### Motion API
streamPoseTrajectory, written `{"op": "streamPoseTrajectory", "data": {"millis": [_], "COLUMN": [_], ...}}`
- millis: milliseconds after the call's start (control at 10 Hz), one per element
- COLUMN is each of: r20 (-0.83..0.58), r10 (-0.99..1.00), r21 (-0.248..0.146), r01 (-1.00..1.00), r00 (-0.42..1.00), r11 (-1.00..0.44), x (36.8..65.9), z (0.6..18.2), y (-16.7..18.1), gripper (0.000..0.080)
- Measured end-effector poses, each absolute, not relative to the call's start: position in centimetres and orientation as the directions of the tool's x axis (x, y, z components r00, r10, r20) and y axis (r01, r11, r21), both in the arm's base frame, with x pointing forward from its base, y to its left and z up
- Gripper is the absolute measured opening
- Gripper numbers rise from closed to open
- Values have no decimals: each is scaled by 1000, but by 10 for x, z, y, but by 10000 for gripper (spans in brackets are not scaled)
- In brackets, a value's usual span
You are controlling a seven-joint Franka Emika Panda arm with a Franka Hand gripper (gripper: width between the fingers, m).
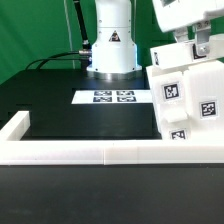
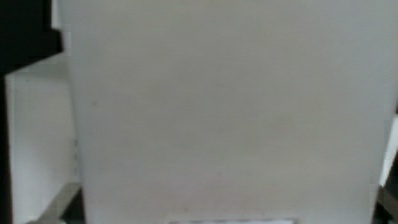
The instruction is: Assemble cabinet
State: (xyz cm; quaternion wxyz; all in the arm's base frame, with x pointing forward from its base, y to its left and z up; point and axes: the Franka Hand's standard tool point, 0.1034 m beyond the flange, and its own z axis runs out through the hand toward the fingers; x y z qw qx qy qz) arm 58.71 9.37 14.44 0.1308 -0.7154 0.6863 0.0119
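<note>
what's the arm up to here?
The gripper is down on top of the white cabinet, which stands at the exterior view's right beside the low white border wall. The gripper is clamped on it. The wrist view shows little beyond a blank white panel. The marker board lies flat on the black table, near the arm's base.

A marker board (image 1: 112, 97) lies flat on the black table (image 1: 60, 110) — low white border wall (image 1: 70, 151) in front.
</note>
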Motion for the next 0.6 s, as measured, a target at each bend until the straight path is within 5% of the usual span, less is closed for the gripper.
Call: {"op": "streamPoseTrajectory", "data": {"millis": [300,600], "r20": [-275,-305], "r10": [-930,-876], "r21": [-85,-38], "r01": [-958,-914], "r00": [-243,-374], "r11": [275,404], "x": [582,581], "z": [142,141], "y": [110,114], "gripper": [549,570]}}
